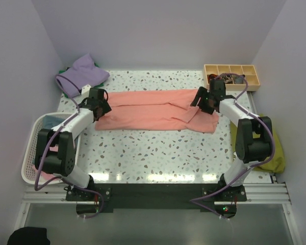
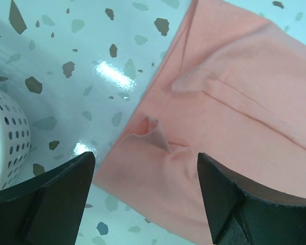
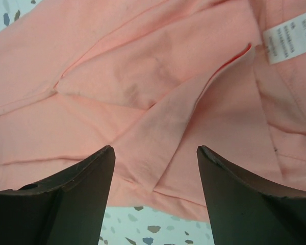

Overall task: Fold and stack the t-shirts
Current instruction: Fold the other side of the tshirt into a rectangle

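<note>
left end effector [image 2: 145, 159] | right end effector [image 3: 154, 149] | both hanging wide, empty, over the ends of the shirt [image 1: 153, 109] | risk: fingers may be snagging loose flaps when lifting, undoing the fold

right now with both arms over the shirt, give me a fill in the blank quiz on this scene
1. The salmon-pink shirt lies spread on the speckled ____.
2. The lavender shirt is bunched at the far ____ corner.
3. The left gripper and right gripper both have jaws ____.
4. The wooden compartment tray sits at the far ____ corner.
Missing words: table; left; open; right.
</note>
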`<state>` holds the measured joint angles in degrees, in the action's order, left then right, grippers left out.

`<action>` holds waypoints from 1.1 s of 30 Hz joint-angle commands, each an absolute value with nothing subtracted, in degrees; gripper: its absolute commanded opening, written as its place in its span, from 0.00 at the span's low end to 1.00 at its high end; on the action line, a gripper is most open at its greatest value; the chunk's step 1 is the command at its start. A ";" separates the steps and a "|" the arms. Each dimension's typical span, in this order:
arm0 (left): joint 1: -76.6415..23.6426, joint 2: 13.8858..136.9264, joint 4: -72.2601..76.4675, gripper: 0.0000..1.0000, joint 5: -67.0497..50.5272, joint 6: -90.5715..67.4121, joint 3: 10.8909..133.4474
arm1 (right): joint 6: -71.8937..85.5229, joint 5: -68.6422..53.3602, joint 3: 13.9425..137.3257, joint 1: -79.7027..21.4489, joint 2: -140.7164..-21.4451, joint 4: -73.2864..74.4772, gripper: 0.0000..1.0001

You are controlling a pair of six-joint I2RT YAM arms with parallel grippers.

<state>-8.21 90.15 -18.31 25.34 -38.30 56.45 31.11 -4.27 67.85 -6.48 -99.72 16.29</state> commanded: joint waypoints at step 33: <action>-10.37 86.48 -15.47 0.87 20.48 -35.77 53.53 | 37.27 -4.40 61.00 -14.59 -98.72 16.09 0.57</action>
